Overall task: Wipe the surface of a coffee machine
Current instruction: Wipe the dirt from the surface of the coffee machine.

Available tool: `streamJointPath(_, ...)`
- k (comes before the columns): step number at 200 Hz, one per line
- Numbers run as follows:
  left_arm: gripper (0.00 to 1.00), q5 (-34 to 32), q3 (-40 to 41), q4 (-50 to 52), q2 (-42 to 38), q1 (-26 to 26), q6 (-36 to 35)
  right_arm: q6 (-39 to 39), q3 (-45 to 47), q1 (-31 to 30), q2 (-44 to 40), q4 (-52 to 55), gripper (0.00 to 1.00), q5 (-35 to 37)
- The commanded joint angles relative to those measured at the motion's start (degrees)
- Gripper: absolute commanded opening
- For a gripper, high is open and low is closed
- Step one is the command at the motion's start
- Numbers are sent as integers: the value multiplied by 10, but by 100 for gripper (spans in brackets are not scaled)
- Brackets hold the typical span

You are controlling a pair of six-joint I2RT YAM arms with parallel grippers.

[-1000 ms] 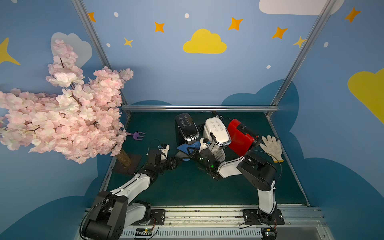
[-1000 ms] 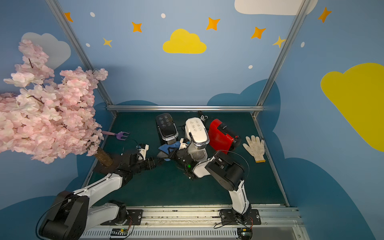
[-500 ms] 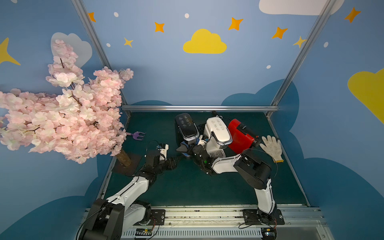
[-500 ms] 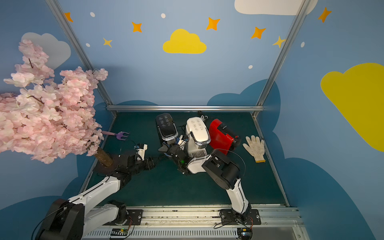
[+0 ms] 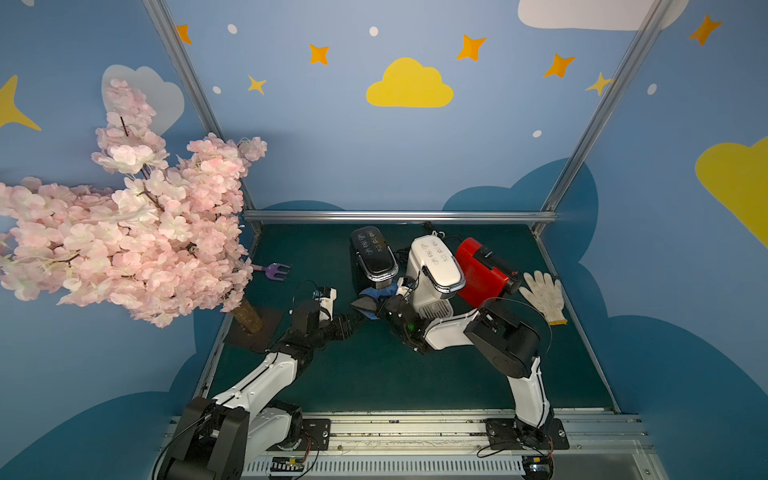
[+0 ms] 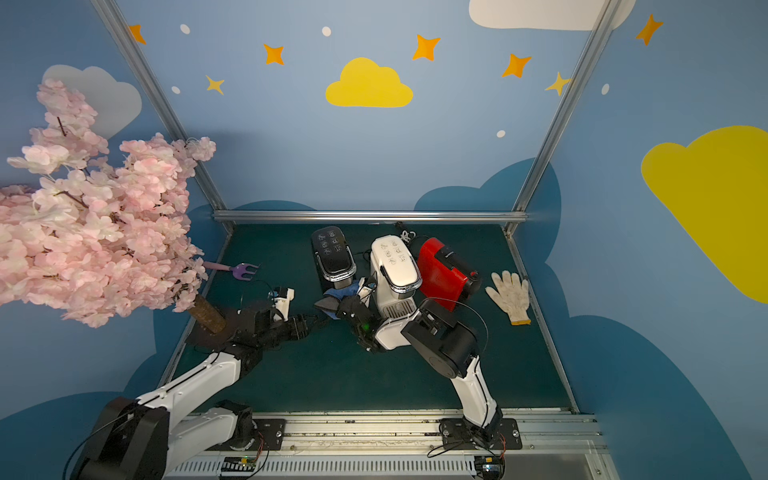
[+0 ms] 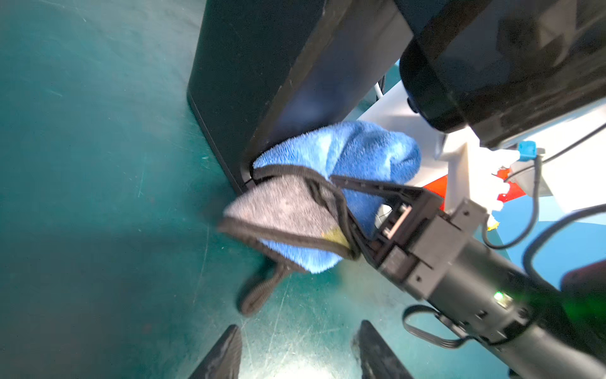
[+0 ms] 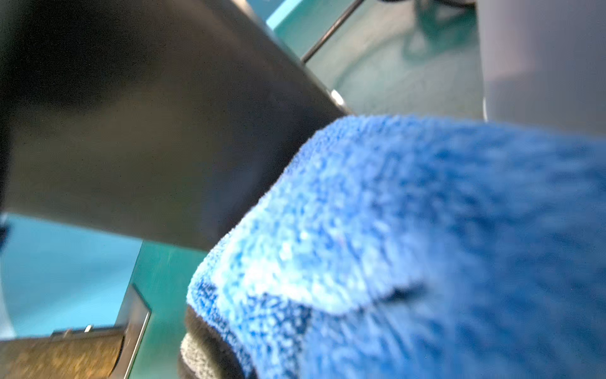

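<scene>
Contact between cloth and machine is made out best in the left wrist view, where the blue-and-grey cloth (image 7: pixel 360 154) is seen bunched against the lower front edge of the black coffee machine (image 7: pixel 262 65), with one black-hemmed corner hanging down toward the green counter (image 7: pixel 82 164). There the right gripper (image 7: pixel 341 193) is shown clamped on the cloth's fold. The left gripper (image 7: pixel 300 354) is seen low over the counter, just short of the cloth, with its fingers spread and nothing between them. In the right wrist view mostly the cloth (image 8: pixel 410 246) and the machine's dark wall (image 8: pixel 147 131) are given, and the gripper itself is covered. The wider layout is supplied in both top views: the black coffee machine (image 5: pixel 372 257) is set beside a white machine (image 5: pixel 436 266) and a red machine (image 5: pixel 482 270), and the cloth (image 5: pixel 374 296) is held at its foot, between the two arms.
</scene>
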State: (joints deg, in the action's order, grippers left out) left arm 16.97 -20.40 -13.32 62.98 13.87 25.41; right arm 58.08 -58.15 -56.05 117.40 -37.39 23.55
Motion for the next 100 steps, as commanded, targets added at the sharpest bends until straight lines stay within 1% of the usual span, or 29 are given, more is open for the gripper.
streamJointPath(1,57,-1,3,3,-2,-3,-11,6,21,-4,-26,47,0,-34)
streamJointPath(26,58,-4,3,5,-3,-4,-12,7,43,-12,-55,53,0,-49)
streamJointPath(49,57,-4,4,4,-1,-3,-12,3,65,-15,-80,36,0,-35)
streamJointPath(64,58,-8,4,3,3,-3,-13,-22,66,-11,-88,21,0,-21)
streamJointPath(100,57,-2,-1,-1,19,-3,-14,-46,41,5,-96,1,0,-11)
